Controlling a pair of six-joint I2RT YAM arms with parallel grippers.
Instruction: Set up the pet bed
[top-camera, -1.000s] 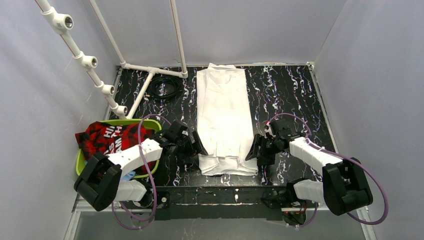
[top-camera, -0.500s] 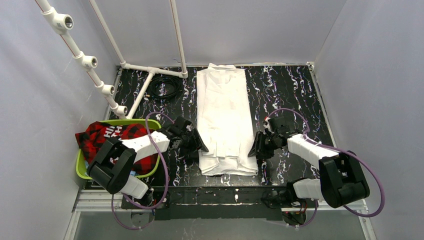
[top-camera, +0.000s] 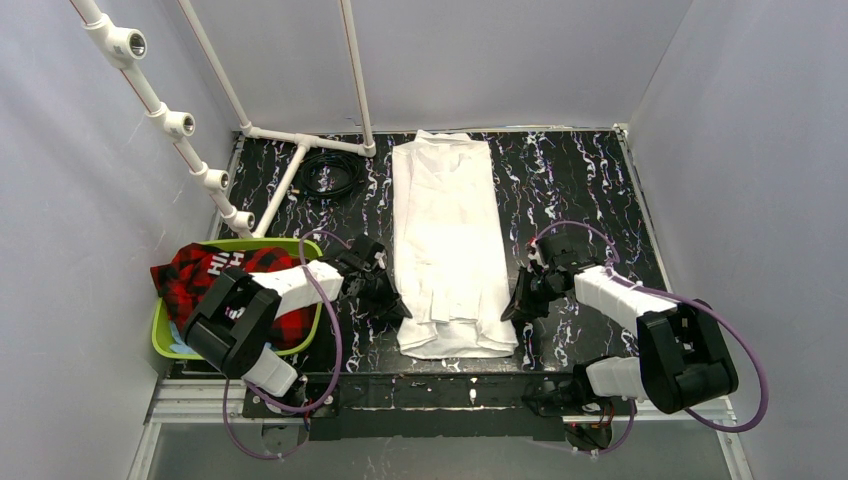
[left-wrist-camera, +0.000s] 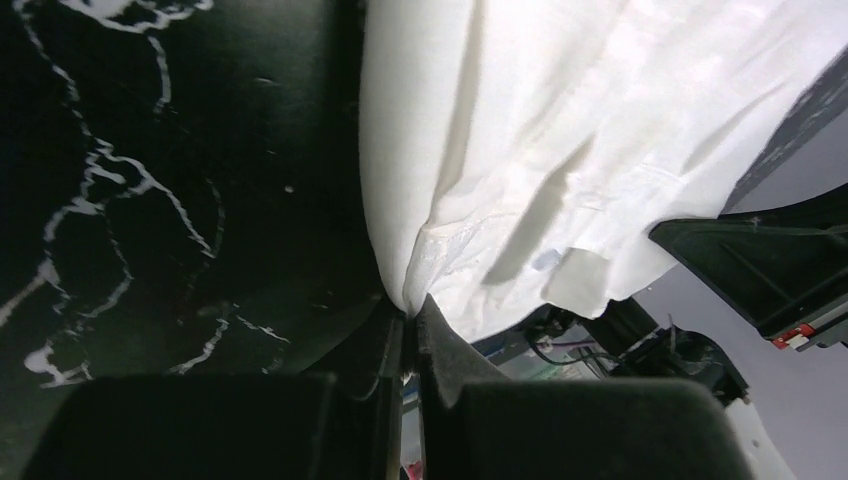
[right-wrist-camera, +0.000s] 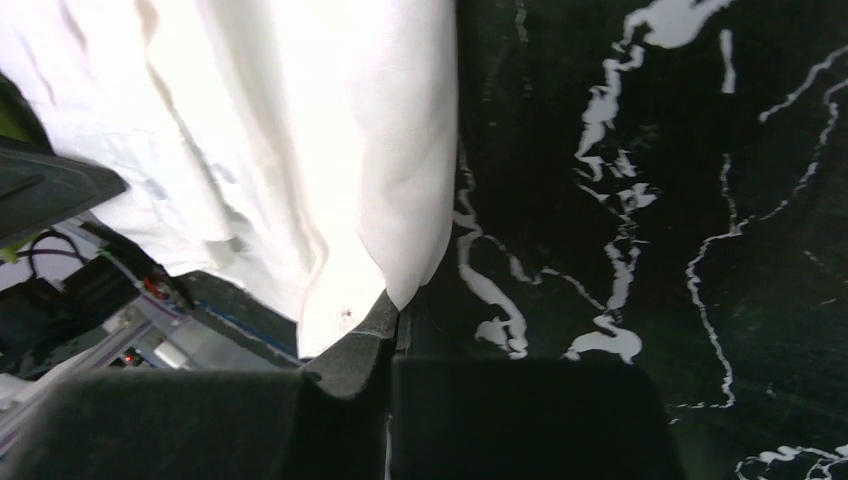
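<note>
A folded white cloth (top-camera: 445, 230) lies lengthwise down the middle of the black table (top-camera: 590, 190). The left pincer (top-camera: 396, 304) is clenched on the cloth's left edge and the right pincer (top-camera: 511, 311) on its right edge (both close to the near end). A green basket (top-camera: 160, 325) holding a red garment (top-camera: 215, 275) sits at the left.

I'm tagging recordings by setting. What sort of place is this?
Probably a robotics lab test cell, not a home: plain grey walls box in a marbled black table, with a white pipe frame.
</note>
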